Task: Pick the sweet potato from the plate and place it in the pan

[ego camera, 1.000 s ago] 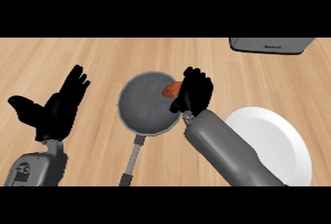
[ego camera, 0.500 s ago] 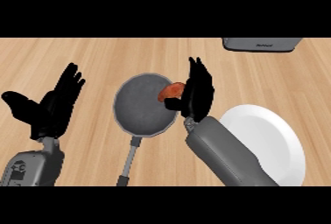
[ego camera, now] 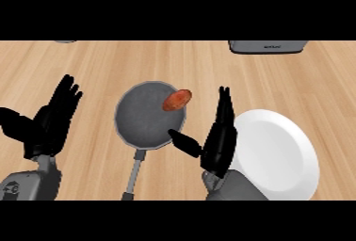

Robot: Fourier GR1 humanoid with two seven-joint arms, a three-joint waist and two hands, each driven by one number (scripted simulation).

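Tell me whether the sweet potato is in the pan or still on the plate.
In the pan: the orange sweet potato lies at the upper right rim of the round grey pan. The white round plate shows nothing on it.

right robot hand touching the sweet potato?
Apart. Head view: wood and pan rim show between the open right robot hand and the sweet potato in the pan.

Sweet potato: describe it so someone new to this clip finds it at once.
Start at the grey pan in the middle of the wooden counter. At its upper right rim lies the sweet potato, a small orange-red oval, the only warm-coloured thing between pan and white plate.
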